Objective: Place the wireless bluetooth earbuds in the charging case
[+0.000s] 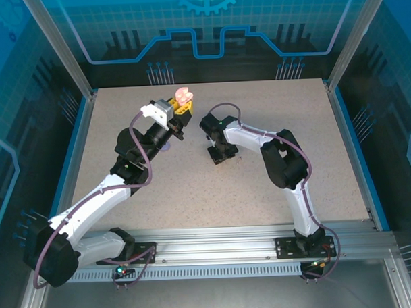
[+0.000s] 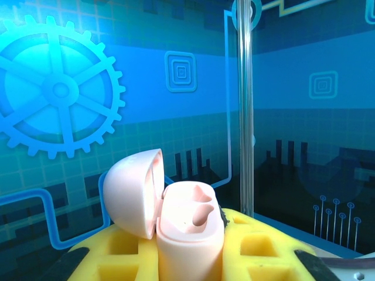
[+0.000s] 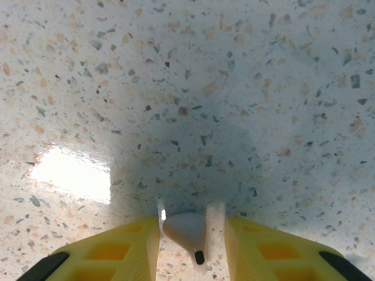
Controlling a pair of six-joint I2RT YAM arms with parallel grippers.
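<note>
Well, from the top, the left arm reaches up and away from its base toward 12 o'clock. The left gripper (image 1: 183, 104) is high off the table (image 1: 292, 124), and it is clenched on the pink charging case (image 1: 185, 94). The case sticks out past the yellow fingers at 12 o'clock.

Seen from the left wrist, the case is open. Its round lid (image 2: 133, 193) is tipped back at 9 o'clock of the base (image 2: 187, 243). The base stands up between the two yellow fingers and touches both. One hollow in the base has a small pink piece (image 2: 199, 215) in it. I cannot tell for sure if that is a bud. Behind the case are a blue wall (image 2: 58, 91) with a big gear picture and a shiny post (image 2: 244, 105).

At about 4 o'clock from the case, the right gripper (image 1: 220, 155) points down, close to the table.

Seen from the right wrist, its two clear pads (image 3: 215, 225) are closing on one pale earbud (image 3: 181, 228). The fat end of the bud sits between the pads and its thin stem points to 5 o'clock. The speckled table lies under it, with a bright patch of light (image 3: 73, 172) at 9 o'clock.
</note>
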